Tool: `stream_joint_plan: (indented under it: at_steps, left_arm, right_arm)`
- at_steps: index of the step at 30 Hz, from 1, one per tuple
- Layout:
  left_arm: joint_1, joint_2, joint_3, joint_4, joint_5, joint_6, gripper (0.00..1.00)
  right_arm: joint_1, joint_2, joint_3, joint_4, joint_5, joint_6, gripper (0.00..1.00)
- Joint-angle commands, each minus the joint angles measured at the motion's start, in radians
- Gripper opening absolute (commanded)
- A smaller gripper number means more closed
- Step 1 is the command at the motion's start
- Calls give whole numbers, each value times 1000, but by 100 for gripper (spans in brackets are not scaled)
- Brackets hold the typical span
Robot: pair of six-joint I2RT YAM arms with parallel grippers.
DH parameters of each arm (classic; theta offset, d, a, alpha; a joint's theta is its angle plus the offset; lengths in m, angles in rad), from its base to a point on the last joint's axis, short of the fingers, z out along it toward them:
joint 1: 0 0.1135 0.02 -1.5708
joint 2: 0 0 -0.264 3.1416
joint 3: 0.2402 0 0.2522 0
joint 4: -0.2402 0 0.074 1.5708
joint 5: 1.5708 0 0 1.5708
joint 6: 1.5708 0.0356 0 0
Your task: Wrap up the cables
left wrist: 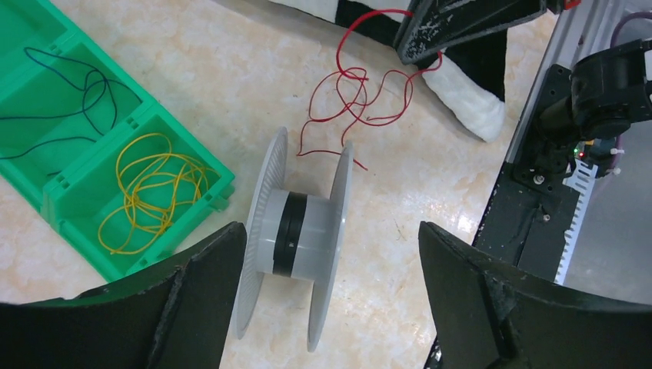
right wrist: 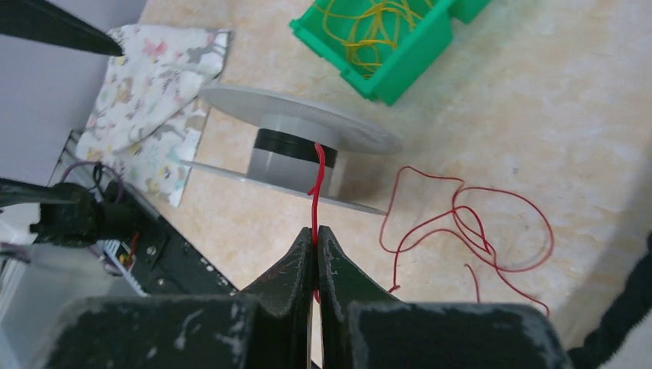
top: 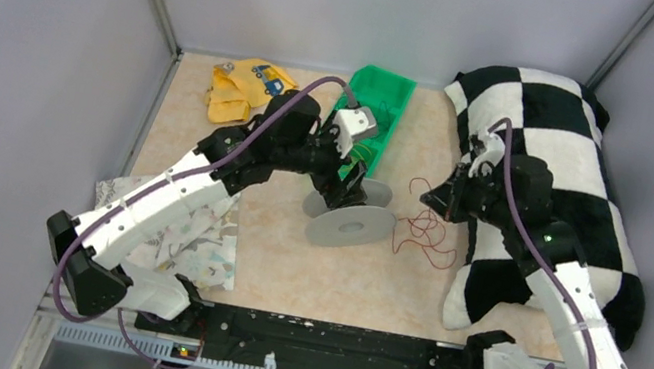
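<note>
right gripper (right wrist: 315, 238) jaws clenched on red wire (right wrist: 461, 223); left gripper (left wrist: 330, 231) jaws released, astride spool (left wrist: 296, 238). advise: draw wire taut toward spool at 12 o'clock.

The left gripper (top: 346, 185) hangs over the grey spool (top: 335, 232), while the right gripper (top: 426, 198) sits at the loose red cable (top: 425, 229) beside it.

Two arms, white link shells (top: 163, 198), black joint housings (top: 87, 282), purple cables (top: 325, 80) routed along each, scuffed matte-black tapered fingers (left wrist: 184, 315).
</note>
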Motion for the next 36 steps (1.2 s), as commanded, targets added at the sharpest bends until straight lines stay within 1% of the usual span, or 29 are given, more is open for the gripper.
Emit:
stream_joint_plan:
  at_steps: [1,3,4,5,6,8,9,12,14,16,19,21,24,28,31,33,36]
  left_arm:
    - [19,-10,32,-9,-32,-59,89]
    - [32,-1,41,-46,-17,-56,91]
    - [43,4,48,-71,-11,-48,92]
    - [54,6,50,-103,6,-37,96]
    - [68,7,49,-114,32,-15,98]
    - [96,8,49,-110,42,-21,98]
    - [118,12,53,-111,71,-25,98]
    - [166,16,56,-109,133,-45,98]
    - [186,1,22,-80,130,-58,98]
    - [200,-26,-29,-35,141,-72,98]
    - [207,-36,-87,-20,183,-68,98]
    - [207,-35,-116,-32,191,-43,98]
    - [207,-50,-162,-29,148,14,98]
    - [207,-103,-201,15,111,64,98]
    - [209,-147,-265,74,107,113,98]
    - [216,-153,-307,113,130,142,93]
    - [230,-117,-301,88,153,167,91]
  right_arm:
    - [-6,61,64,33,-239,-59,0]
    - [-5,89,70,51,-334,-67,0]
    - [-2,95,71,67,-348,-71,0]
    - [4,101,78,80,-341,-79,0]
    - [11,109,87,91,-317,-91,0]
    - [16,135,92,125,-341,-137,0]
    - [16,151,101,127,-354,-153,0]
    - [25,192,130,101,-382,-249,0]
    - [41,189,115,118,-341,-319,0]
    - [49,171,86,169,-301,-375,0]
    - [49,150,57,236,-295,-466,0]
    - [50,151,65,240,-315,-535,0]
    - [49,175,107,180,-420,-646,0]
    - [50,252,176,98,-544,-749,0]
    - [51,302,183,127,-619,-763,0]
    - [56,333,182,156,-651,-755,0]
    - [78,369,183,188,-655,-747,0]
